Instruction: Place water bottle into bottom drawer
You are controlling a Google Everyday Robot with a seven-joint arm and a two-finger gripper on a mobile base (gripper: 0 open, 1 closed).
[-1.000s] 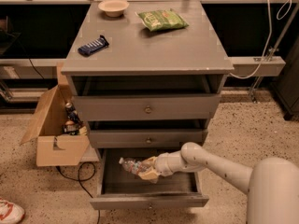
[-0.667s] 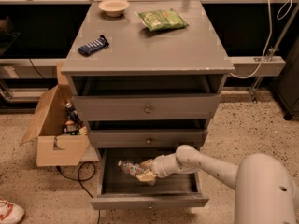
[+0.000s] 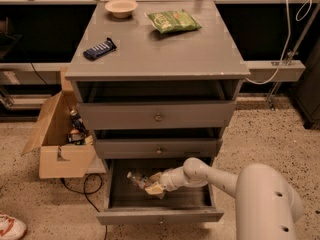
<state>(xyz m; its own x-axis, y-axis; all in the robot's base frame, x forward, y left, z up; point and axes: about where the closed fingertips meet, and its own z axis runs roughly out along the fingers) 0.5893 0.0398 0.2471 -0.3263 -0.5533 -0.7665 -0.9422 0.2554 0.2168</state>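
The bottom drawer (image 3: 160,216) of the grey cabinet is pulled open. My gripper (image 3: 153,185) reaches into it from the right and is opening to let go of the water bottle (image 3: 138,179), a small clear bottle with a red-and-white label. The bottle lies tilted, its cap end pointing up-left, low inside the drawer over the left half of its floor. My white arm (image 3: 220,176) comes in from the lower right.
On the cabinet top (image 3: 200,54) lie a green chip bag (image 3: 173,20), a dark blue snack bar (image 3: 99,48) and a tan bowl (image 3: 121,7). An open cardboard box (image 3: 60,139) with items stands on the floor at left. A cable (image 3: 82,191) trails beside it.
My gripper and the bottle have shifted slightly left and lower inside the bottom drawer. The arm has followed them in.
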